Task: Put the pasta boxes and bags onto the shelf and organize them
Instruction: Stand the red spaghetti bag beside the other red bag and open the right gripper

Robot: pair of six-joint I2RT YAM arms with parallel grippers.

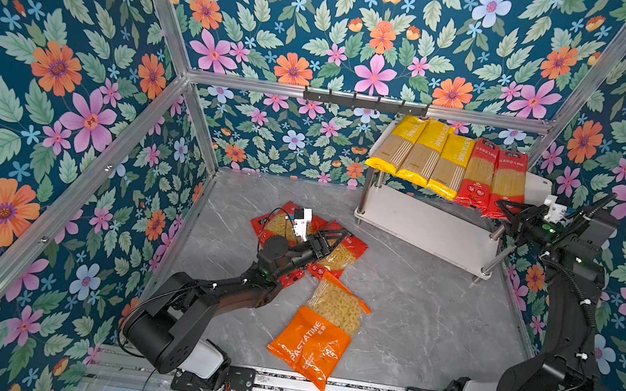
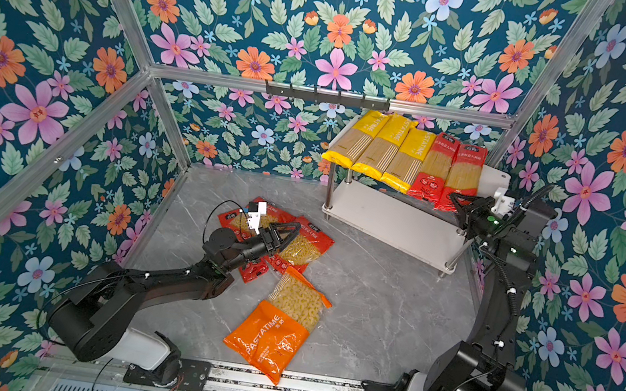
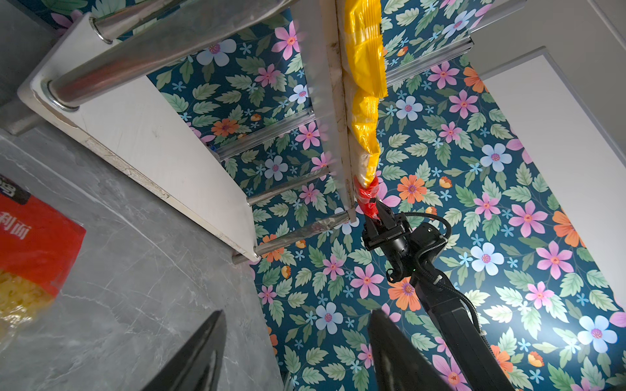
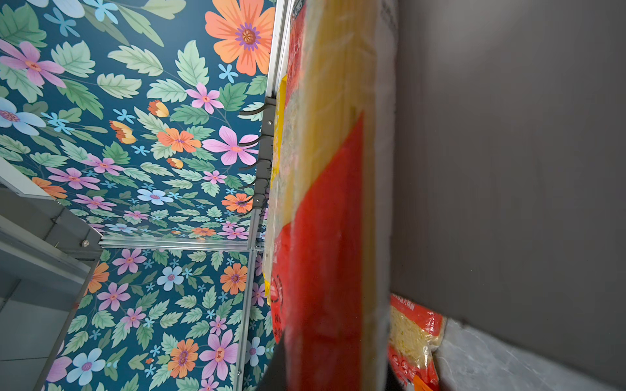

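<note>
**Five long packs shelved, the short packs still down**

In both top views the shelf [image 1: 424,230] carries five long packs side by side on its upper board. Three yellow PASTATIME spaghetti packs [image 1: 422,154] sit toward its left end, and two red spaghetti packs [image 1: 479,175] lie beside them. The right gripper [image 1: 504,212] is clamped on the front end of the rightmost red spaghetti pack [image 1: 508,183], which overhangs the shelf's front edge. I judge that this pack is placed but not yet let go.

The shelf's lower board holds nothing. On the grey table [image 1: 430,327] to the left of the shelf lie two overlapping red macaroni packs [image 1: 343,251]. Farther from the shelf is the orange macaroni bag [image 1: 318,332]. The left gripper [image 1: 338,239] hovers over the red macaroni packs, spread and holding nothing. Red scraps under the left arm may be a third red spaghetti pack, but I cannot tell.

In the left wrist view the fingers [image 3: 200,359] stand apart with only table and flowered wall between them. Beyond the shelf's side, the right gripper pinches the red pack's crimped end.

In the right wrist view the held pack fills the middle, pressed against what is probably the upper board. The black hook rail [image 4: 266,152] runs behind the shelf.

Obstacles, as I judge them:
- The chrome post [image 1: 497,232] stands just beside the right gripper.
- The overhanging pack ends shade the lower tier's opening.
- The macaroni packs overlap.
</note>
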